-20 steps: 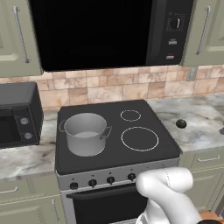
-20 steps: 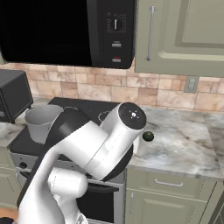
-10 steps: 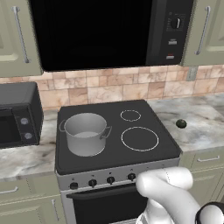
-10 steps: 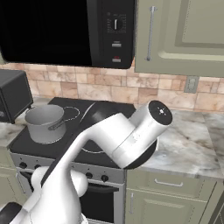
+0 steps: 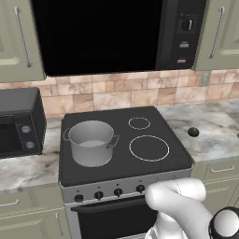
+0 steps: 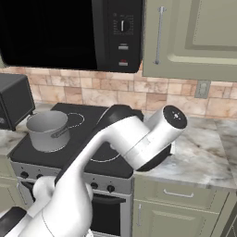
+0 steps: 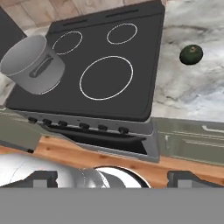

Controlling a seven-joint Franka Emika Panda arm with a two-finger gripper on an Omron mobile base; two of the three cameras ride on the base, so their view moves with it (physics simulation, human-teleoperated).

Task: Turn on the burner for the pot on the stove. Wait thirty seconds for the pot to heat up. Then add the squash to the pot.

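Nothing on the stove (image 5: pixel 126 161) is shifting in the left base view: the pot (image 5: pixel 91 142) is sitting on the front left burner just as it was a second ago, the squash (image 5: pixel 193 132) is lying on the marble desk (image 5: pixel 217 135) just right of the stove, and the row of knobs (image 5: pixel 117 191) on the silver front panel is going untouched. What is changing is the arm (image 5: pixel 179 205), whose white elbow is creeping further into the lower right corner.

Looking from the right base view, the arm (image 6: pixel 125 143) is swinging much more plainly, its big round joint now riding high in front of the desk and covering the spot where the squash was showing a second ago. The pot (image 6: pixel 47 131) is staying put at the left.

Seen in the hand view, the camera is looking down over the stove (image 7: pixel 92 83) from well above, with the pot (image 7: pixel 33 63) at the left, the squash (image 7: pixel 191 54) on the desk (image 7: pixel 192 92) at the right, and the knobs (image 7: pixel 83 126) near the bottom. The fingers (image 7: pixel 111 177) are standing spread wide, pinching nothing. Judging by this, the arm is only repositioning; the burner under the pot is not yet being turned on, and reaching a knob looks like the first job.
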